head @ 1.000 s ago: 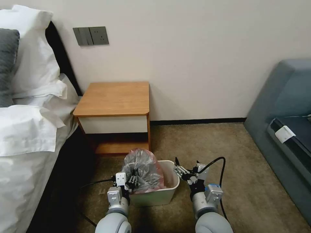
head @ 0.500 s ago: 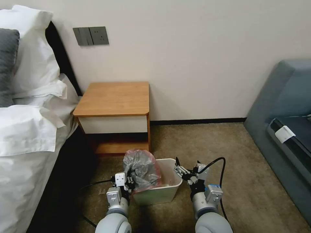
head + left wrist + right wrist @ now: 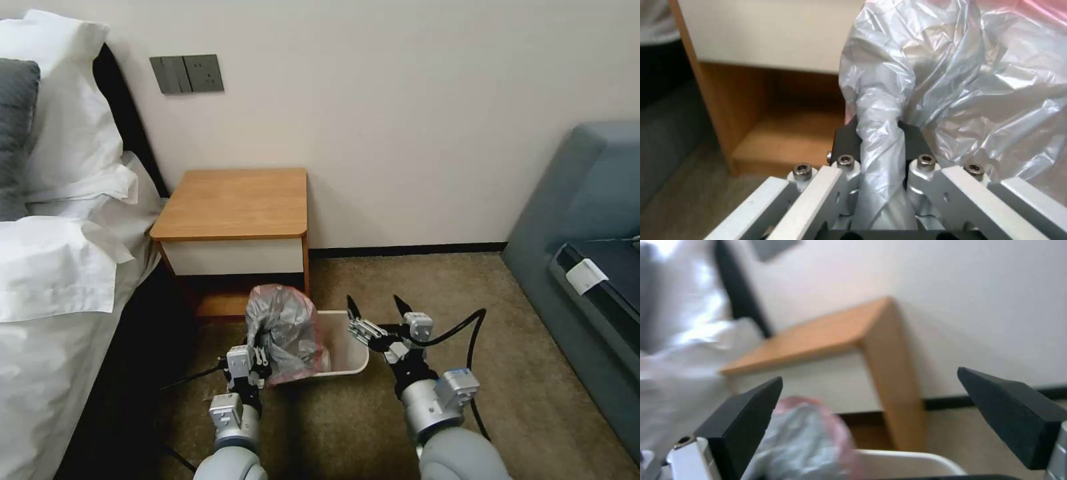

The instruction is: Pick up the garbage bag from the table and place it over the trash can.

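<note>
Lifting together, both arms are rising: the left gripper, clamped on the crinkled translucent grey garbage bag, is tipping the cream-white plastic trash can, while the right gripper is hovering spread wide, so the bag is not yet over the rim.

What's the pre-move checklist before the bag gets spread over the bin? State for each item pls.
1. Left gripper grip on the garbage bag: ok, fingers shut on a bunched fold of plastic.
2. Right gripper ready to take an edge: ok, fingers wide open, holding nothing, above the can's right side.
3. Bag mouth open and located: cannot tell, the bag is crumpled; pink rim shows only in patches.
4. Bag over the trash can: not ok, it bunches at the can's left side, not draped over the rim.
5. Trash can upright: not ok, it looks tipped, its base not visible.
6. Table top free of the bag: ok.
</note>
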### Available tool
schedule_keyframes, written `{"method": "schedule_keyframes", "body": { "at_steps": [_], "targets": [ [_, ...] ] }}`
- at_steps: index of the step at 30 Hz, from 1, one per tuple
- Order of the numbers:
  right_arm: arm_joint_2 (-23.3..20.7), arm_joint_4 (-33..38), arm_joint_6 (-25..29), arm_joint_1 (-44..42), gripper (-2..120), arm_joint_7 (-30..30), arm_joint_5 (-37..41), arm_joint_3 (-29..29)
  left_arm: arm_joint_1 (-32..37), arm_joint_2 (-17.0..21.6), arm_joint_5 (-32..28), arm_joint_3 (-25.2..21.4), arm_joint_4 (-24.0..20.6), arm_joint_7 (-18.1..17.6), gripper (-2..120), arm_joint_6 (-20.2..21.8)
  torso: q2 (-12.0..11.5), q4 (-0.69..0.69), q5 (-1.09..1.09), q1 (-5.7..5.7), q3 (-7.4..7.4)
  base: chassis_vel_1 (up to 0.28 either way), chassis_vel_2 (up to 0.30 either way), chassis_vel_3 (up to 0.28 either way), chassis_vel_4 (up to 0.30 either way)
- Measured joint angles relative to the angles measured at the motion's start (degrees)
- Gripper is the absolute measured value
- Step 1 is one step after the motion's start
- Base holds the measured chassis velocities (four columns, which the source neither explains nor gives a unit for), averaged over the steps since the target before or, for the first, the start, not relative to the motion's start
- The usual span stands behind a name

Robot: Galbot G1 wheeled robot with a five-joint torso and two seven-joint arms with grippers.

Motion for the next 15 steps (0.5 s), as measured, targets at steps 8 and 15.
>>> {"method": "schedule_keyframes", "body": {
  "at_steps": [8,15],
  "targets": [
    [-2.9,-2.3,-1.2,6.3,100,-8.1,3.6,-1.8,0.5,0.6,2.5,-0.4,-1.5,2.1,9,-5.2,0.0,0.00,0.00,0.00,0.00,0.000,0.000,0.000,0.000],
    [-4.1,-5.9,-3.9,13.9,100,-9.5,8.8,-3.9,1.0,1.1,3.0,-2.1,-0.6,5.7,9,-13.4,0.0,0.01,0.00,0.00,0.00,0.000,0.000,0.000,0.000]
  ]
}}
